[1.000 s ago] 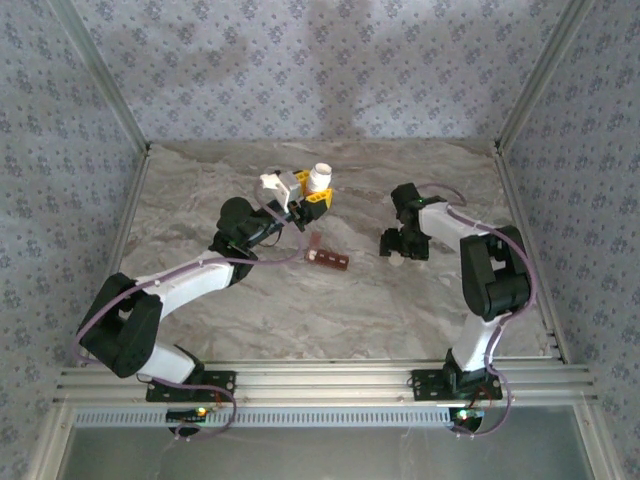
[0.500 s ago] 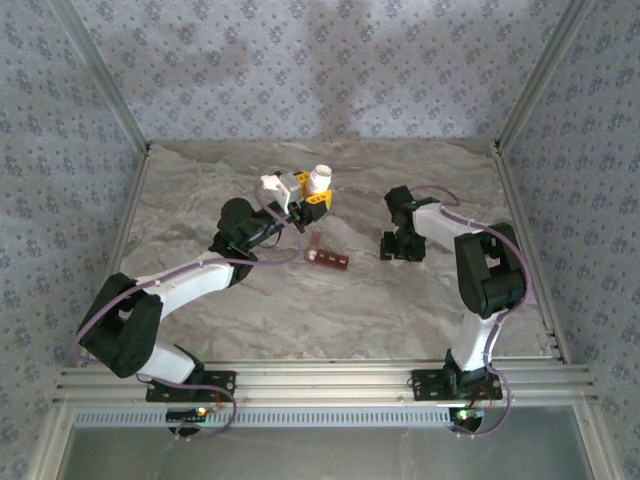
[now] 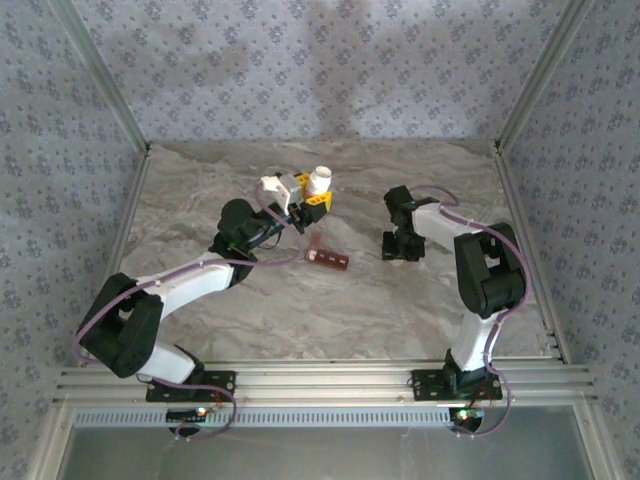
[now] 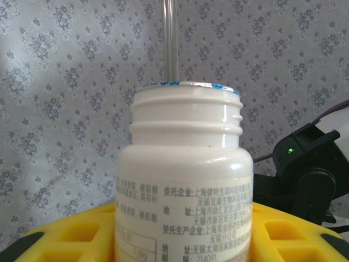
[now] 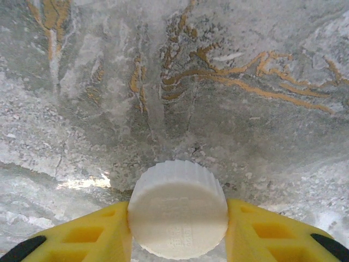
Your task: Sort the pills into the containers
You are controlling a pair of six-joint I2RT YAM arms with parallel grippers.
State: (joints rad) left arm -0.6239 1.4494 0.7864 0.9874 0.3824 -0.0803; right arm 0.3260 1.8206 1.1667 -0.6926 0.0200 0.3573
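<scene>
R gripper [image 5: 178, 240] pinches 1 cap [image 5: 178, 215], L gripper [image 3: 315, 190] holds 1 bottle [image 4: 185, 180]; 1 containers strip [image 3: 328, 259] apart.

Soft, even light is spread throughout, a faint shadow is cast on the back wall [image 3: 330, 40], glare is caught on the neck of the white bottle [image 4: 185, 180], and a bright patch is seen on the marble table [image 5: 82, 183] beside the white cap [image 5: 178, 215].
</scene>
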